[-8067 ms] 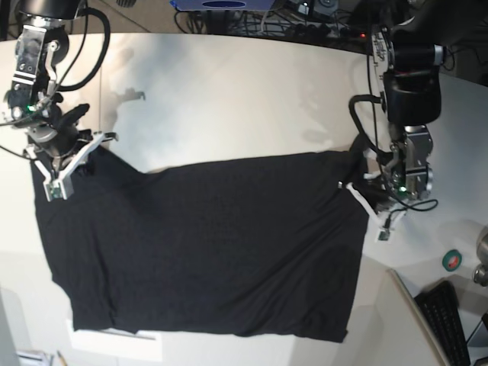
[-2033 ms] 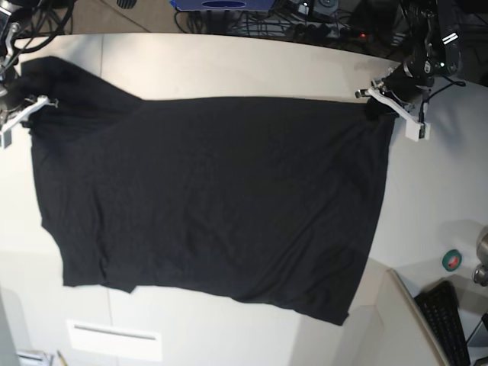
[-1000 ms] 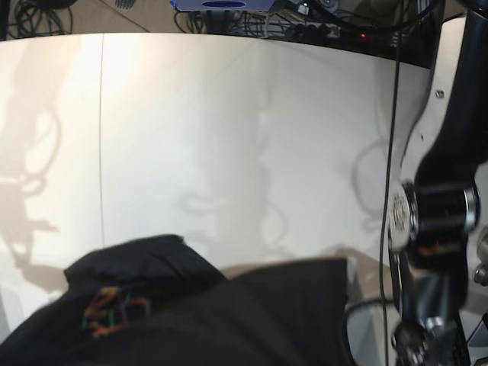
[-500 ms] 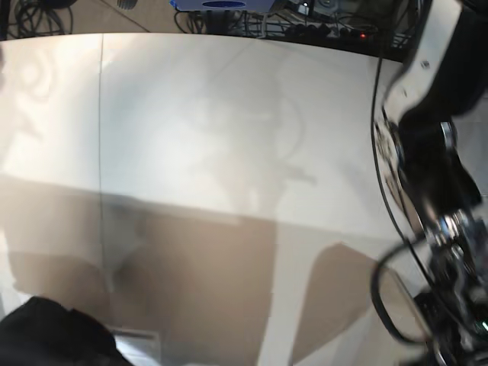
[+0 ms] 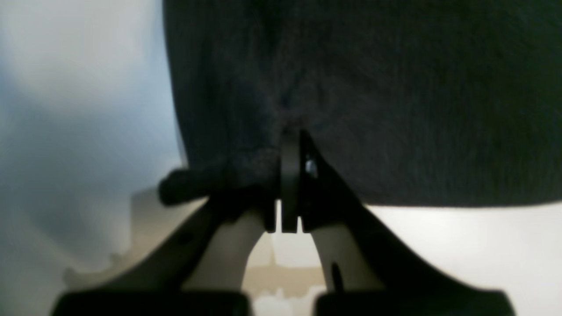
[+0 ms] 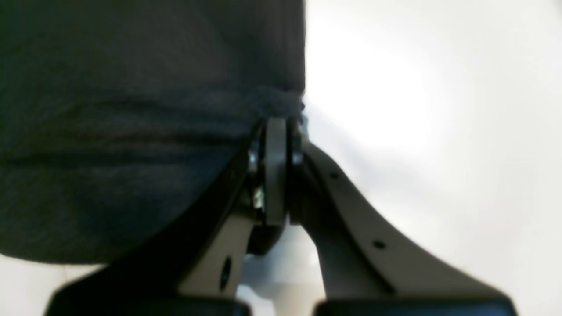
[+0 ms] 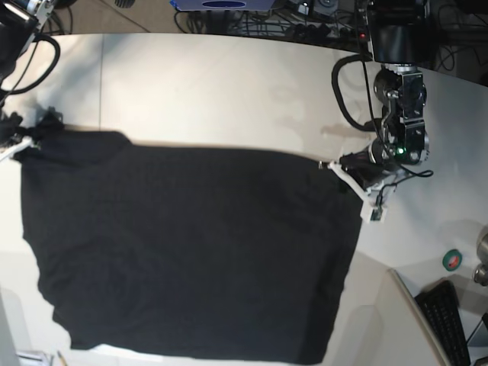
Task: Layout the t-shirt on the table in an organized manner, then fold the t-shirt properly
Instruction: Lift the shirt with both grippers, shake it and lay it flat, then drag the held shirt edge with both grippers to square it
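Observation:
The black t-shirt (image 7: 191,244) lies spread over the off-white table (image 7: 229,91), reaching down to the near edge. My left gripper (image 7: 343,169) sits at the shirt's far right corner, shut on the fabric. In the left wrist view its fingertips (image 5: 290,145) pinch a bunched hem of the t-shirt (image 5: 373,87). My right gripper (image 7: 21,143) is at the far left corner, also shut on cloth. The right wrist view shows the right gripper (image 6: 276,127) clamping a gathered edge of the t-shirt (image 6: 131,109).
A green tape roll (image 7: 452,261) and a metal object (image 7: 482,263) lie at the right edge. A black keyboard (image 7: 450,320) sits at the lower right. Cables (image 7: 305,23) run behind the table's far edge.
The shirt was lifted off the table, close to the camera. Now it lies spread flat, and both arms are at its far corners, still gripping it.

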`<state>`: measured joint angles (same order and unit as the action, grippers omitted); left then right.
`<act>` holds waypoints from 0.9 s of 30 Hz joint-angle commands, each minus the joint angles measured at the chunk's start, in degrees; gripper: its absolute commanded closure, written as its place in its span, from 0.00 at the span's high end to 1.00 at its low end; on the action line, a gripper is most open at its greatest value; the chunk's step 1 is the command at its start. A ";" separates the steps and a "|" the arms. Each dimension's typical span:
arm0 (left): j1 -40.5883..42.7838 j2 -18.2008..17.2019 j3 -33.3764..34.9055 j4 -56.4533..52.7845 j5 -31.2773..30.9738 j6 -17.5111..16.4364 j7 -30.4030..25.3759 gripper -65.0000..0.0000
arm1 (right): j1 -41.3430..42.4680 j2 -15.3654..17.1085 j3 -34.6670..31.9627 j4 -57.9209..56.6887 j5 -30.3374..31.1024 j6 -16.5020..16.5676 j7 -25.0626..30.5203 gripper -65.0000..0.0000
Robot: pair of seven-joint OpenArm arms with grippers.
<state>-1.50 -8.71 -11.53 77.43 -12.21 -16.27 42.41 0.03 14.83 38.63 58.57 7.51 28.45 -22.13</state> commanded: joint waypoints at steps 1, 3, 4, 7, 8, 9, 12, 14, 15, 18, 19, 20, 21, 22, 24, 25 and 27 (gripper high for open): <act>-0.74 -0.74 -0.56 1.21 -0.67 0.14 -2.11 0.00 | 0.01 1.57 0.53 1.52 1.24 0.34 2.31 0.00; 1.19 -0.74 -0.65 2.44 -0.67 0.14 -2.11 0.00 | -2.71 1.57 0.09 3.54 1.42 0.34 2.39 0.00; 1.89 -0.74 -0.65 3.32 -0.67 0.14 -2.11 0.00 | -3.94 1.30 0.09 5.57 1.42 0.34 2.31 0.00; 4.35 -0.74 -0.65 5.52 -0.67 0.14 -2.11 0.00 | -9.40 0.86 0.18 12.51 1.50 0.34 2.31 0.00; 5.23 -0.74 -0.65 6.13 -0.67 0.14 -2.11 0.00 | -10.98 0.16 0.53 14.18 1.50 0.34 2.31 0.00; 5.94 -0.74 -0.73 6.48 -0.67 0.14 -2.11 0.00 | -12.03 -0.10 0.71 15.32 1.50 0.34 2.31 0.00; 8.31 -0.74 -1.79 7.98 -0.67 0.14 -2.19 0.00 | -14.93 -0.46 0.71 16.82 1.50 0.34 2.31 0.00; 10.33 -0.56 -4.07 10.09 -0.67 0.14 -2.19 0.00 | -17.48 -0.81 0.71 19.63 1.50 0.34 2.31 0.00; 11.39 -0.56 -5.04 11.14 -0.67 0.14 -2.19 0.00 | -18.98 -1.69 0.71 21.39 1.50 0.34 2.31 0.00; 14.29 -0.65 -8.38 14.04 -0.67 0.14 -2.19 0.00 | -22.76 -3.53 0.80 26.23 1.50 0.34 2.31 0.00; 15.08 -0.65 -8.82 14.66 -0.67 0.14 -2.19 0.00 | -23.55 -4.06 0.71 27.10 1.50 0.34 2.31 0.00; 15.87 -0.65 -9.09 15.19 -0.67 0.14 -2.19 0.00 | -24.16 -4.68 0.71 27.81 1.50 0.34 2.31 0.00; 16.75 -0.65 -9.17 15.54 -0.67 0.14 -2.19 0.00 | -24.78 -5.20 0.71 28.51 1.50 0.34 2.31 0.00; 17.54 -0.65 -9.44 15.80 -0.67 0.14 -2.19 0.00 | -25.40 -5.73 0.71 29.30 1.50 0.34 2.22 0.00; 19.21 -0.65 -9.61 16.33 -0.67 0.14 -2.19 0.00 | -27.07 -6.96 0.80 30.97 1.50 0.34 1.60 0.00; 20.18 -0.65 -9.70 16.77 -0.67 0.14 -2.19 0.00 | -27.77 -7.31 0.80 31.76 1.50 0.34 0.72 0.00; 22.29 -0.65 -9.70 18.53 -0.67 0.14 -2.19 0.00 | -29.00 -7.40 0.80 33.43 1.50 0.34 -1.21 0.00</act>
<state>20.97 -8.78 -20.86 94.74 -12.43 -16.27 41.34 -28.73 6.48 39.00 90.80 8.64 29.02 -24.53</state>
